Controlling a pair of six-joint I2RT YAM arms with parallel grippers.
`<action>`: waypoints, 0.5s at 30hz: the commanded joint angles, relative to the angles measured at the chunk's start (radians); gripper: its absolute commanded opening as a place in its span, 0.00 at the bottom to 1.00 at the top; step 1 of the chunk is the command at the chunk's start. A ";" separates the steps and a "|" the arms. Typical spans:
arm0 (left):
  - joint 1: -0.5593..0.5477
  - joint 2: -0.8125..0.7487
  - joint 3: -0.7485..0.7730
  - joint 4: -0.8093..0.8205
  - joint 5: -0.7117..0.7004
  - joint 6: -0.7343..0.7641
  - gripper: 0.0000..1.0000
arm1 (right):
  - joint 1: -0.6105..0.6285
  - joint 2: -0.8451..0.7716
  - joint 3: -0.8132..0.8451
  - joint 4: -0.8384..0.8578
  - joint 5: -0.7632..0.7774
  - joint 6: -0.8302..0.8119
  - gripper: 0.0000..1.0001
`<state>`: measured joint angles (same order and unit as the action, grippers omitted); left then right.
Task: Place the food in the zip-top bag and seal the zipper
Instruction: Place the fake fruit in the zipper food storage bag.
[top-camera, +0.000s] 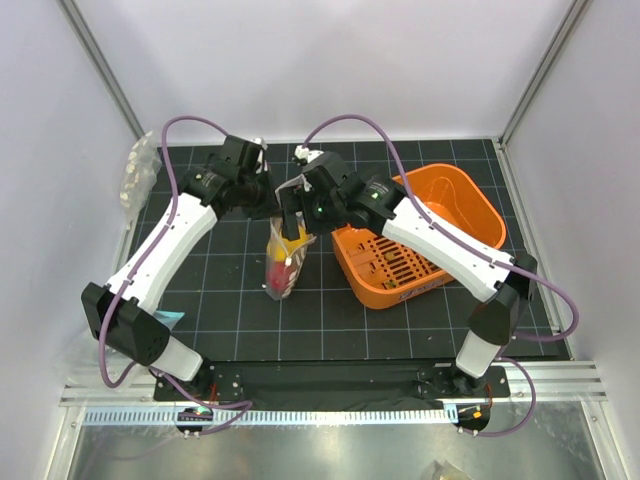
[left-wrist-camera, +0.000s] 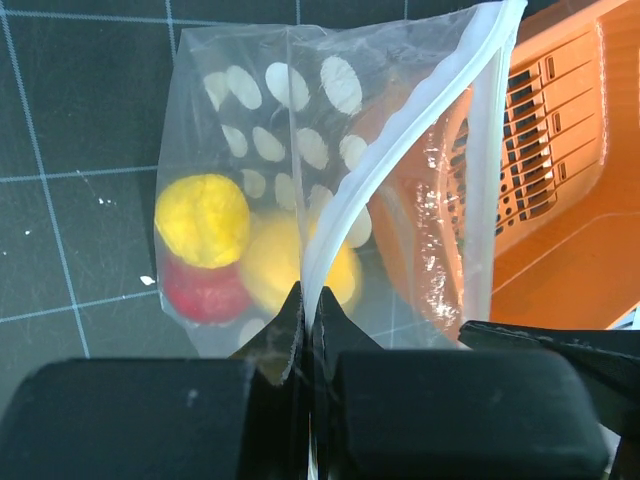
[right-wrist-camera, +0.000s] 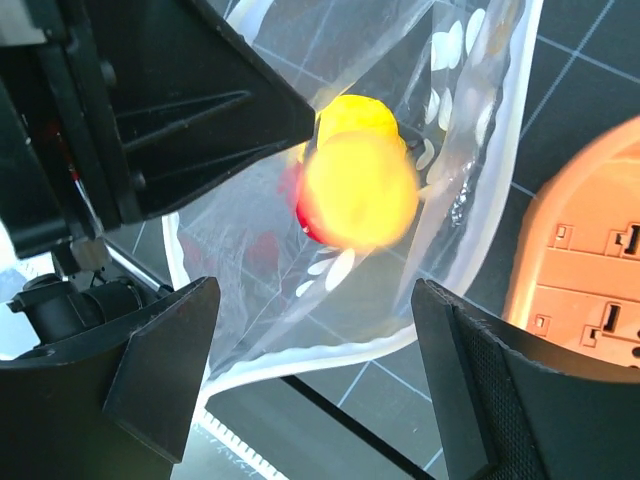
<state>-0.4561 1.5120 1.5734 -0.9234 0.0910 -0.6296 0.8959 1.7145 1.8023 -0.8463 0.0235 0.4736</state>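
The left gripper (left-wrist-camera: 305, 310) has its jaws pressed tight on the zipper (left-wrist-camera: 490, 150) rim of the zip-top bag (left-wrist-camera: 250, 60). It holds the bag mouth-up in the middle of the table, just left of the one orange basket (top-camera: 470, 200). The right gripper (right-wrist-camera: 315, 320) hangs over the open mouth, jaws wide, gripping nothing. The one bag holds two yellow fruits (left-wrist-camera: 200, 220) and one red fruit (left-wrist-camera: 205, 290). The right wrist view shows a blurred yellow ball; whether it is a third cannot be told.

The left hand (top-camera: 266, 207) and right hand (top-camera: 293, 219) met at the top of a clear bag (top-camera: 284, 262) standing upright on the black counter (top-camera: 230, 320), with red and yellow fruit (top-camera: 276, 272) inside. An orange basket (top-camera: 472, 203) sat just right of it, and a plastic bundle (top-camera: 138, 172) lay far left.
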 joint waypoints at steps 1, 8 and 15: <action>0.004 -0.006 0.051 0.037 0.006 -0.015 0.00 | 0.003 -0.064 0.020 -0.011 0.044 -0.004 0.85; 0.004 -0.012 0.054 0.023 -0.027 0.028 0.00 | -0.064 -0.062 0.065 -0.146 0.193 0.043 0.71; 0.004 -0.003 0.096 0.003 -0.050 0.071 0.00 | -0.163 -0.081 -0.023 -0.108 0.073 0.096 0.66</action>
<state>-0.4561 1.5131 1.6058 -0.9344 0.0605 -0.5930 0.7441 1.6863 1.7866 -0.9562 0.1242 0.5358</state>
